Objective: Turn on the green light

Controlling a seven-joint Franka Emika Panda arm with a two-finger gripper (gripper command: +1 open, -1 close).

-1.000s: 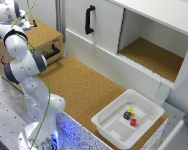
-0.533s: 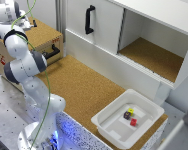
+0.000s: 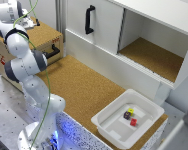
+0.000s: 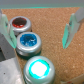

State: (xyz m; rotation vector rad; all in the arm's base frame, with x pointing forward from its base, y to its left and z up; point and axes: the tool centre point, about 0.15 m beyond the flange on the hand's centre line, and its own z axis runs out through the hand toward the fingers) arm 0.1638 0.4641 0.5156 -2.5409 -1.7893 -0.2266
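Gripper (image 4: 41, 26): released, fingers spread wide, nothing between them; red and blue buttons sit in the gap, untouched.
Fingers (image 4: 76, 22): teal-tipped, one at each side of the wrist view, both apart from the buttons.
Green button (image 4: 40, 69): lit, glowing bright, in a silver ring; closest to the camera in the wrist view, at 6 o'clock from the blue one.
Blue button (image 4: 28, 41): silver ring, middle of the row, just beside the green one.
Red button (image 4: 19, 23): silver ring, at 11 o'clock from the blue one, farthest of the three.
Button surface (image 4: 50, 30): cork-textured, bearing all three buttons in a slanted row.
Arm (image 3: 24, 60): white and grey, rising at the exterior view's left, wrist over the wooden box (image 3: 49, 35) at 10 o'clock in that view; buttons hidden there behind the arm.
Wooden box: cork top, black handle on its front.
White tray (image 3: 110, 128): at 5 o'clock in the exterior view, well apart from the arm, holding small red, yellow and dark blocks (image 3: 130, 115).
Cabinet (image 3: 144, 35): white, at 1 o'clock, one compartment open with a cork floor, black handle (image 3: 89, 19) on the closed door.
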